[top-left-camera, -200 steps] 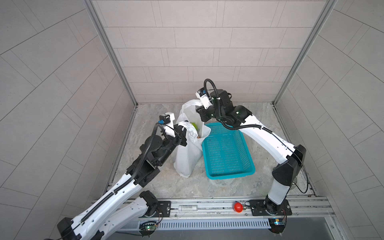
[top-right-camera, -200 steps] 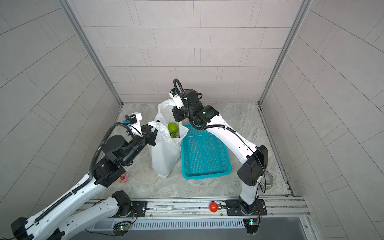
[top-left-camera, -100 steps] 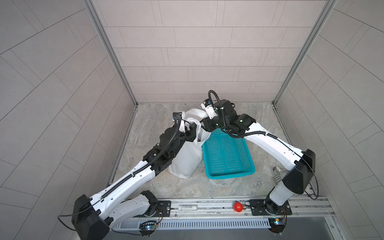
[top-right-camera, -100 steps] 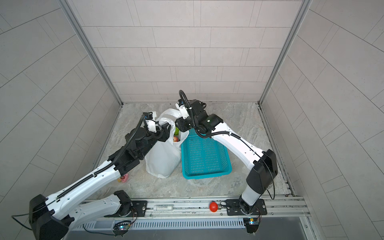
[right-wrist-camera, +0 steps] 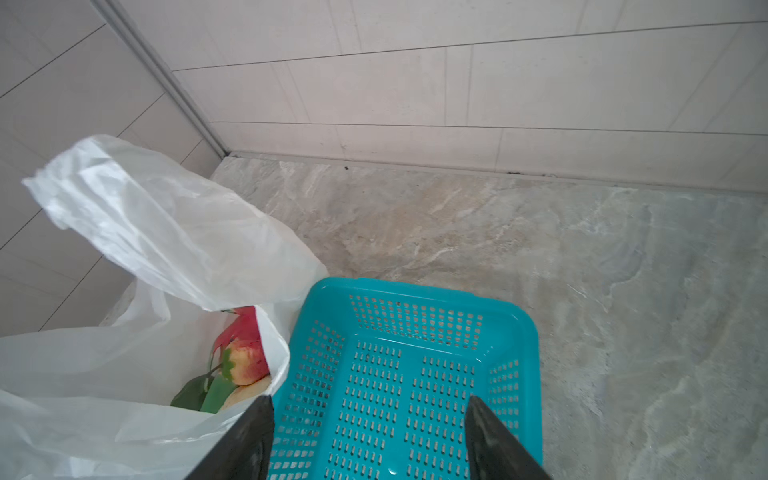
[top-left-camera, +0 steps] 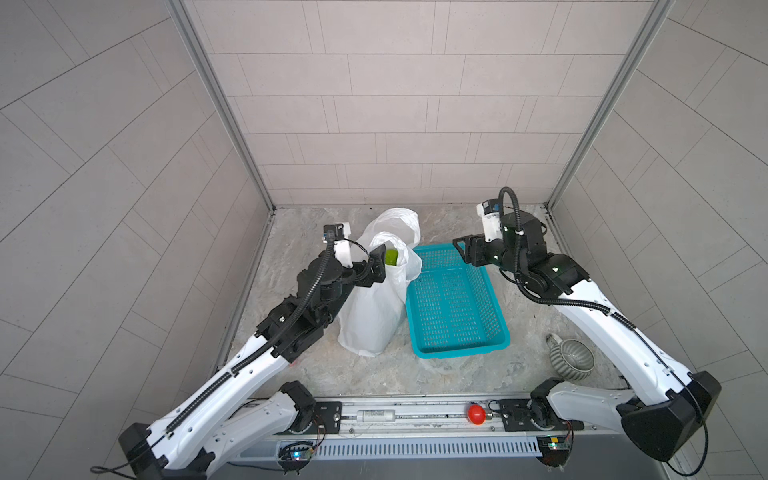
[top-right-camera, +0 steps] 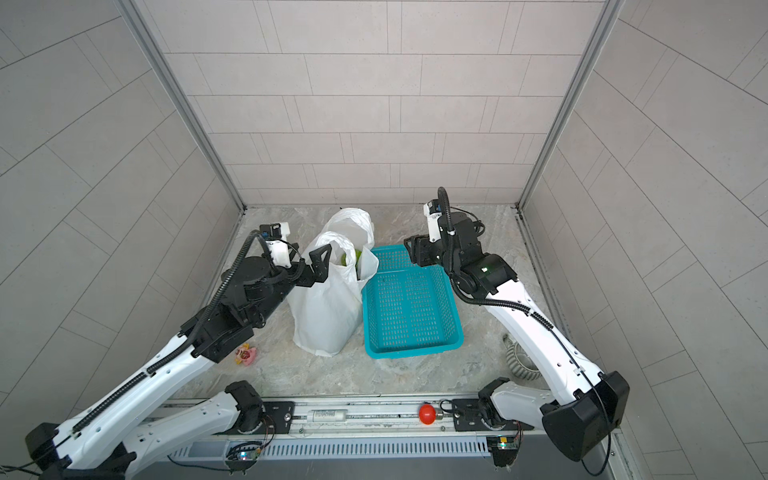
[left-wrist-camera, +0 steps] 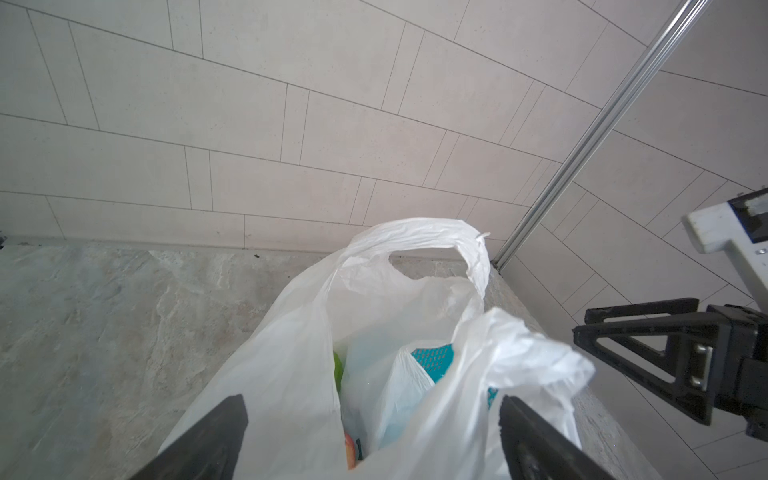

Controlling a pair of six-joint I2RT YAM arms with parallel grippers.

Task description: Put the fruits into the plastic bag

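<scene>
Bag (top-left-camera: 370, 320), weighted upright by fruits (right-wrist-camera: 245, 361), left of empty basket (top-left-camera: 461, 351); left hand (top-left-camera: 376, 266) and right hand (top-left-camera: 465, 249) open, holding nothing.

You had nothing legible in any view. The only candidate was the small grey cylinder (top-left-camera: 376, 414) lying on the near rail (top-left-camera: 430, 409). It carried a short line of dark print in both top views, but that was too small to read.
</scene>
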